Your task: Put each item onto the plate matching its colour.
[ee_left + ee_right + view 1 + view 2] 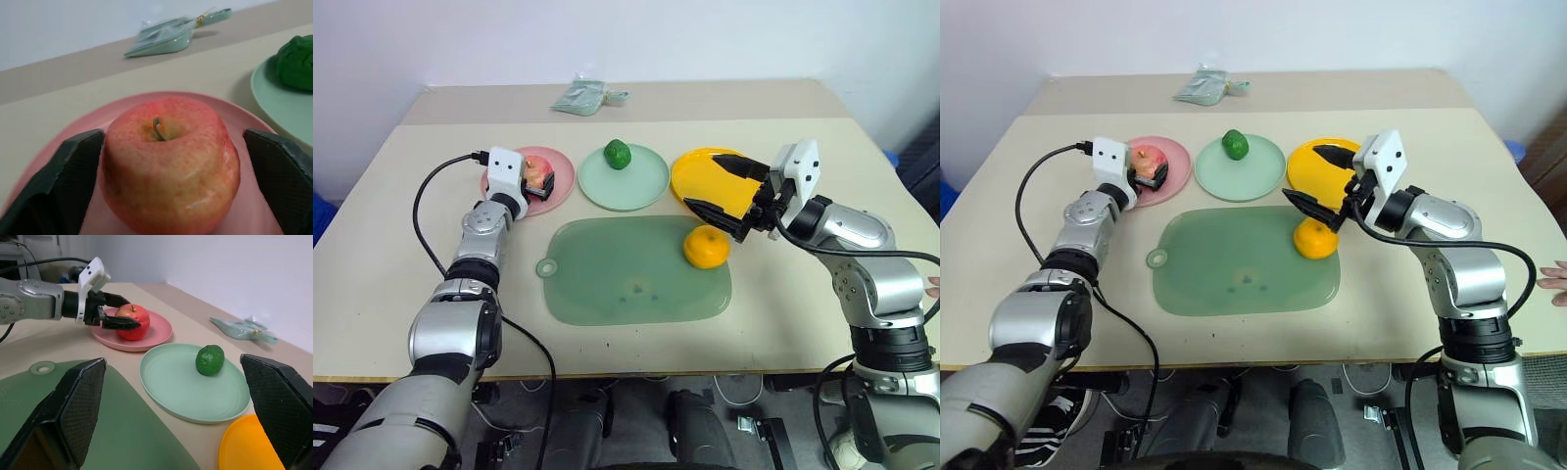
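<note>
A pink-red apple [171, 161] with a stem stands upright on the pink plate [565, 172] at the far left. My left gripper [541, 179] is open, one finger on each side of the apple and close to it. The bumpy dark green fruit [618, 154] lies on the pale mint plate [646, 184] in the middle. The round orange [706, 247] rests on the right end of the green mat [607, 279]. My right gripper [705, 181] hangs wide open and holds nothing, over the yellow-orange plate [690, 168] and just behind the orange.
A green packet [579, 97] lies near the table's far edge behind the plates. A black cable [429, 211] loops over the table beside my left arm. A person's hand [1555, 279] shows at the right edge.
</note>
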